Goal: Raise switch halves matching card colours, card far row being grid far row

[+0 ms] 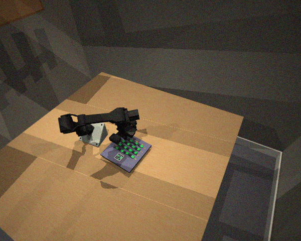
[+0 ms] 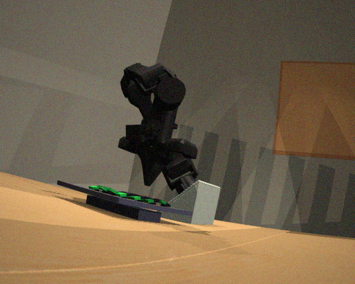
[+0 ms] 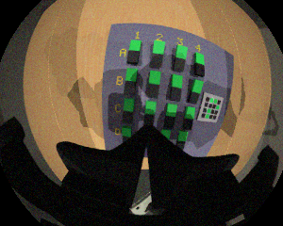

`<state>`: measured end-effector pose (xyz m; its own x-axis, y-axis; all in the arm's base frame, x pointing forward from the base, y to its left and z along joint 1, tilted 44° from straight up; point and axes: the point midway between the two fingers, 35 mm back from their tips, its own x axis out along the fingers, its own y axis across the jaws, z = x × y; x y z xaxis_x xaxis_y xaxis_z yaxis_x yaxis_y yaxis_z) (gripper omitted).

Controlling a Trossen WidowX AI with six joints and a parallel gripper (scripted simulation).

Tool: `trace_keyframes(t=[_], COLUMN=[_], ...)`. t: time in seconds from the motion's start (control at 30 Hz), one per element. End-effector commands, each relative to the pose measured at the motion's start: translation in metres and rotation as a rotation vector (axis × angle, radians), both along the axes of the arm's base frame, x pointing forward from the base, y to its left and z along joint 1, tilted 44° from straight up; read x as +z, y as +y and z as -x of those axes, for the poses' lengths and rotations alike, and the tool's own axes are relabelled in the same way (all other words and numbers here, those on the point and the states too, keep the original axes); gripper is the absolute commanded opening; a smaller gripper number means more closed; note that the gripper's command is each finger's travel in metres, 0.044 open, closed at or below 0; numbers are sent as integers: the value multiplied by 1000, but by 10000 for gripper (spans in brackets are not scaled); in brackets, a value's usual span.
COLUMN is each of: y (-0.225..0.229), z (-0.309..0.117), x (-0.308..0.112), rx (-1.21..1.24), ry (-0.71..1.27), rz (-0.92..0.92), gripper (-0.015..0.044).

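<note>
The purple switch panel (image 1: 127, 166) (image 2: 171, 210) (image 3: 219, 63) holds a grid of green and dark grey rocker switches, in rows A to D and columns 1 to 4 in the wrist view. Switch A1 (image 3: 134, 52) is at the far left and switch C4 (image 3: 189, 118) at the right. The small card (image 1: 118, 156) (image 3: 210, 107) lies right of the grid, mostly dark squares with a few green ones, hard to read exactly. My gripper (image 2: 147, 184) (image 3: 147, 128) is shut and empty. Its tips hang above the panel, with a gap beneath them. In the wrist view they cover switch D2 and reach the lower end of C2.
The light grey arm base (image 1: 97, 134) (image 2: 205, 203) stands close beside the panel on the wooden table (image 1: 184, 165) (image 2: 80, 244). A pale-rimmed container (image 1: 277, 176) is beyond the table's right edge. Shadows cross the panel and the table.
</note>
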<state>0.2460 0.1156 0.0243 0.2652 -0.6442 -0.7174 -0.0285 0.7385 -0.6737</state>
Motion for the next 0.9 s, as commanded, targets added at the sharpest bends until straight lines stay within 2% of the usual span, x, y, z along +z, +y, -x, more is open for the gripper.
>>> trace_keyframes(t=[0.0,0.87], y=[-7,-17], z=[0,-4], x=[-5,-15], rx=[1,1], ry=[2,2], rz=[7,8], gripper=[0,0])
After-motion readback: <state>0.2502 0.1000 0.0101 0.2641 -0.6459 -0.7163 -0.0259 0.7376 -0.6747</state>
